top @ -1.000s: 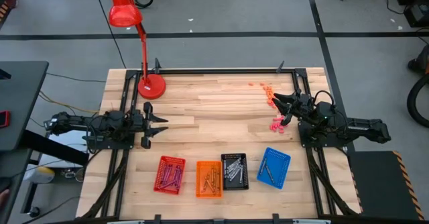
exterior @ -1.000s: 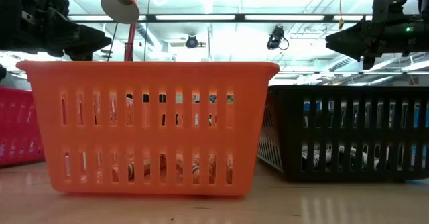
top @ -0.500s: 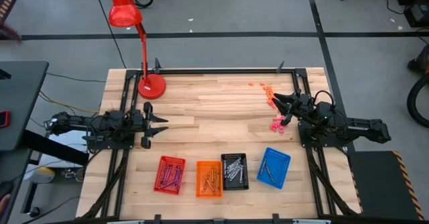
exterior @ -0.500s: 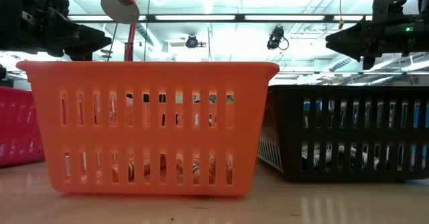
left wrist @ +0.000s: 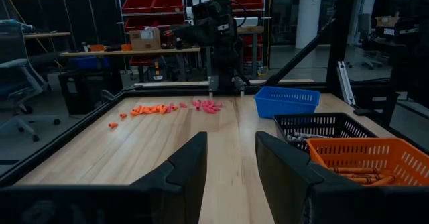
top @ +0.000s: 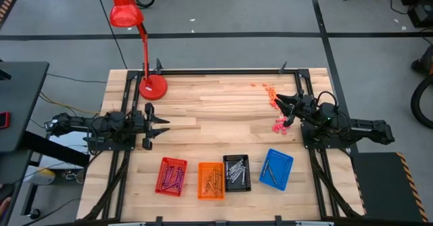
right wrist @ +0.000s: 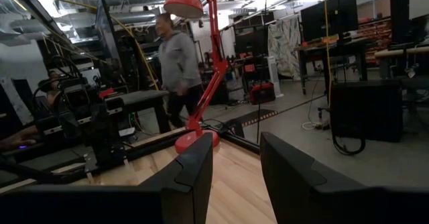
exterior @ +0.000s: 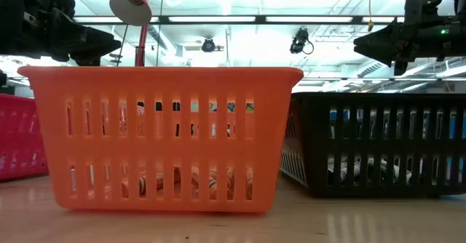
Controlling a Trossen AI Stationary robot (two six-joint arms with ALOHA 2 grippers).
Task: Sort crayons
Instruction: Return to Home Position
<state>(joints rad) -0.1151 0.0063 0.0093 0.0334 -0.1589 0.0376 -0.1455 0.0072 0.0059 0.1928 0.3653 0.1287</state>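
Inside the black tray [top: 237, 188]: a heap of grey-white crayons [top: 235, 170], flat on the mesh floor. Just left of the black tray, side by side with it, an orange tray [top: 210, 197] with orange-brown sticks. Left again, a little apart, a red tray [top: 171, 160] with maroon ones. Right of the black tray, slightly apart and turned askew, a blue tray [top: 285, 165] with a few bluish sticks.

Well behind the black tray and off to its left, the left gripper [top: 162, 124], raised above the table [top: 216, 111], fingers spread apart, nothing between them. Behind the black tray and to its right, the right gripper [top: 283, 110], likewise parted and empty, just beside a scatter of pink bits [top: 279, 125], with orange bits [top: 266, 88] a little farther back.

Far behind the black tray toward the left, a red desk lamp [top: 153, 86], upright near the table's back edge. Beyond the table past the lamp, as seen from the right wrist, a person [right wrist: 177, 60] in a grey top.
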